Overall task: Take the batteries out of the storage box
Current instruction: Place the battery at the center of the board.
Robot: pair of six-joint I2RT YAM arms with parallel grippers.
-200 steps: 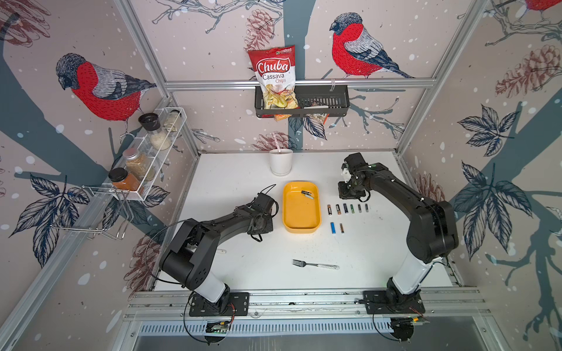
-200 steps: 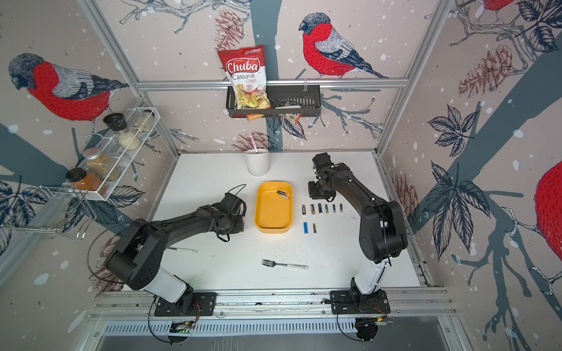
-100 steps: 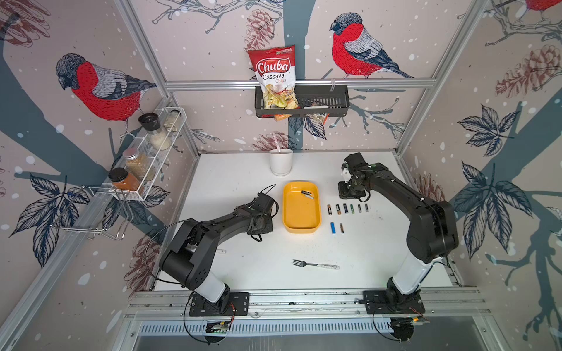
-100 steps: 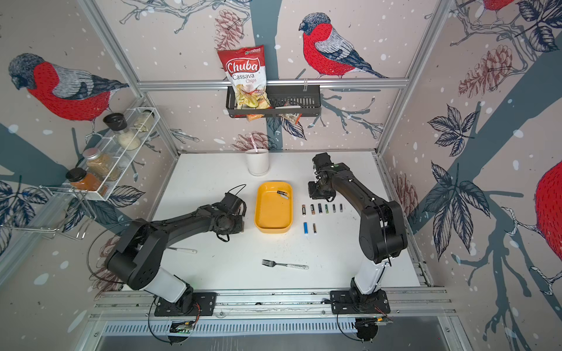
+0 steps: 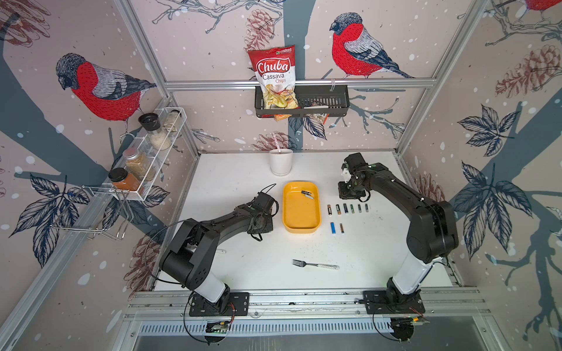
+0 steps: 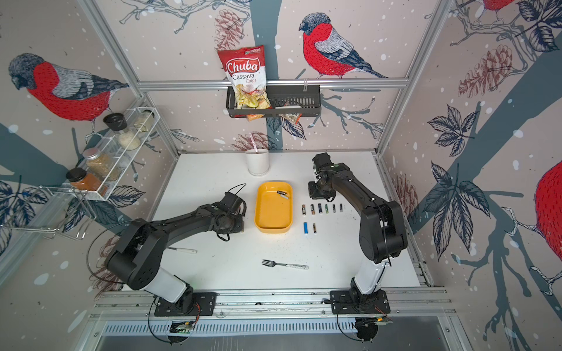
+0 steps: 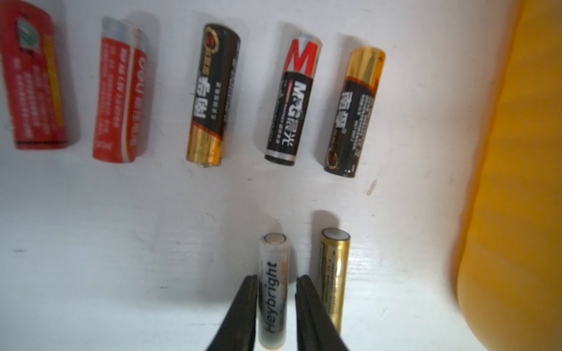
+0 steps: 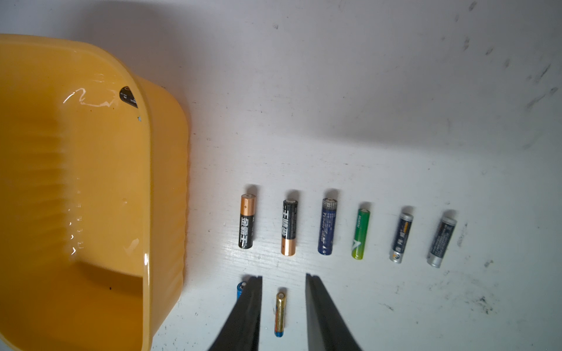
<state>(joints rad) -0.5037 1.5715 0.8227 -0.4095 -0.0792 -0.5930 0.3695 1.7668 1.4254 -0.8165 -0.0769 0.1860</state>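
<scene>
Batteries (image 5: 307,194) (two, by the look of it) lie inside the yellow box (image 5: 299,215), near its far right corner. The box sits mid-table (image 5: 237,182). Right of the box a row of six (image 5: 345,208) lies on the table. A blue one (image 5: 333,228) and a slim gold one (image 5: 341,228) lie side by side nearer the robot. Left gripper (image 7: 276,276) sits low, just left of the box. Its fingers (image 7: 243,304) straddle a white Heybright cell (image 7: 272,301) that lies flat on the table. The jaws are narrow, with a sliver of gap showing on one side, so the cell is not clamped. A gold cell (image 7: 333,273) lies just beside it, nearer the box, and a row of five (image 7: 213,94) lies beyond. Right gripper (image 8: 283,277) hovers above the table by the box's far right corner. Its jaws are slightly apart and empty (the slim gold one shows on the table below, between them).
</scene>
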